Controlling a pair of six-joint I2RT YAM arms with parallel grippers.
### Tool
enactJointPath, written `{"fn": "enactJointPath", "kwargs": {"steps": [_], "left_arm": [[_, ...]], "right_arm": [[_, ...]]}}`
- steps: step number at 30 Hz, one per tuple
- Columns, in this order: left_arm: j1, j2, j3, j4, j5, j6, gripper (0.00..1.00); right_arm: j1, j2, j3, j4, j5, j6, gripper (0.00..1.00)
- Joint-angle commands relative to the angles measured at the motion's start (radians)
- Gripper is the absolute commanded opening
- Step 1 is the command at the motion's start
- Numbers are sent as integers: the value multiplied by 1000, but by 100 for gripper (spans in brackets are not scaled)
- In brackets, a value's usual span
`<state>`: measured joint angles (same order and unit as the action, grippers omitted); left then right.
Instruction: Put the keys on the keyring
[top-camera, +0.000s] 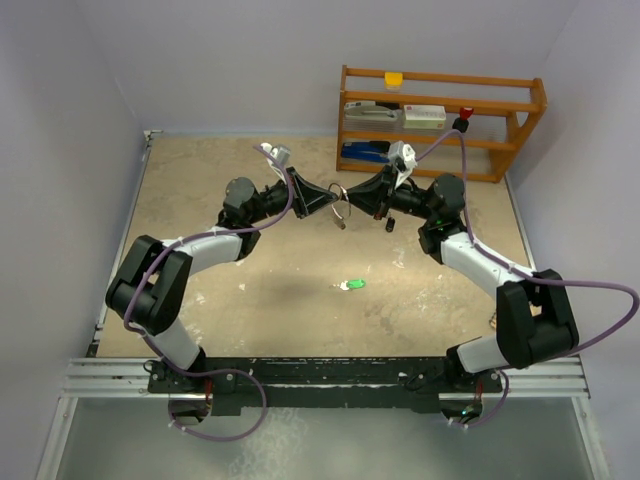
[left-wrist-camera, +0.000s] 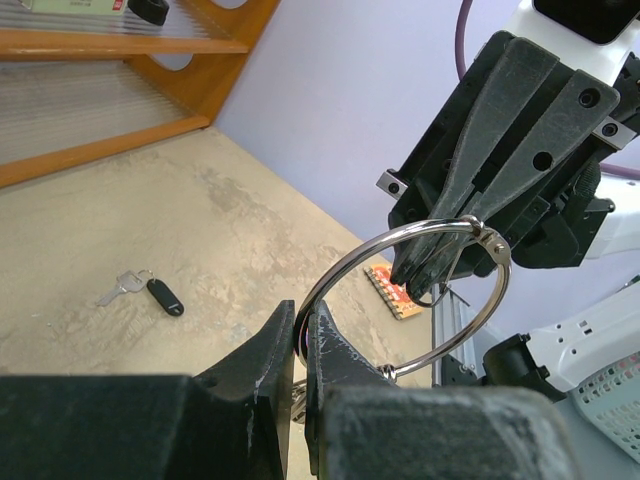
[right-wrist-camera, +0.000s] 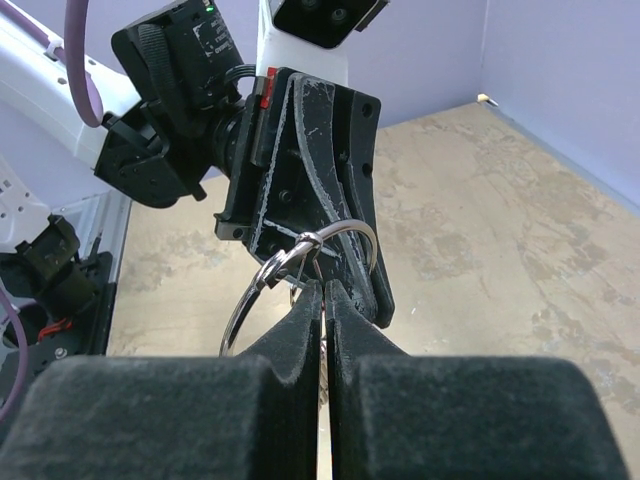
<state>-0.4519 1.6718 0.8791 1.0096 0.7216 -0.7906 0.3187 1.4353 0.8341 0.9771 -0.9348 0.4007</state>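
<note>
Holding the keyring (top-camera: 343, 203) up off the bench (top-camera: 250, 290), midway between both arms. Probably done to hand the thin wire over from the left grip to the right one.

Clamped on the lower arc of the wire by the left end effector (left-wrist-camera: 302, 345), closed to a sliver with no gap beyond the wire's thickness. Met from the opposite side by the right end effector (left-wrist-camera: 417, 272), pressed fully together at the upper arc, close to the small clasp (left-wrist-camera: 488, 238). Seemingly pinching the wire there, though hard to tell from the left wrist view whether on the wire itself or just inside the loop. Same reading from the right wrist view: tips shut just under the top of the ring.

No loose key in either grip. Lying flat on the bench, nearer the arm bases and well apart from the ring: the green key (top-camera: 350, 285). Also down on the bench, out in front of the wooden shelf (left-wrist-camera: 110, 45): the black key (left-wrist-camera: 162, 298), with a small silver key (left-wrist-camera: 120, 290) joined to it.

Judging by that, threading not yet begun. Next move likely to call for freeing one end effector to fetch a key while keeping the ring steady with the other.
</note>
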Motion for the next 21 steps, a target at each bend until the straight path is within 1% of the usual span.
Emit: {"fn": "enactJointPath", "kwargs": {"steps": [1, 6, 8, 12, 13, 15, 16, 17, 19, 21], "left_arm": [[1, 4, 19, 69, 12, -11, 0], [4, -4, 11, 52, 11, -2, 0], [4, -8, 14, 20, 7, 20, 0], [4, -18, 22, -36, 1, 56, 0], [3, -21, 25, -51, -2, 66, 3], [4, -27, 25, -72, -17, 81, 13], [5, -30, 26, -88, -20, 91, 28], [5, -32, 26, -100, -22, 100, 36], [4, -40, 26, -117, -32, 113, 46], [6, -46, 26, -143, -51, 130, 51]], "right_arm": [[-1, -14, 33, 61, -2, 2, 0], [-1, -42, 14, 45, 41, -25, 0], [-1, -67, 6, -15, 78, -82, 0], [0, -114, 25, -192, 141, -238, 0], [0, -122, 30, -219, 148, -259, 0], [0, -135, 40, -269, 160, -295, 0], [-1, -141, 44, -289, 170, -312, 0], [0, -148, 47, -308, 173, -327, 0], [0, -157, 52, -342, 189, -355, 0], [0, -163, 59, -381, 205, -382, 0]]}}
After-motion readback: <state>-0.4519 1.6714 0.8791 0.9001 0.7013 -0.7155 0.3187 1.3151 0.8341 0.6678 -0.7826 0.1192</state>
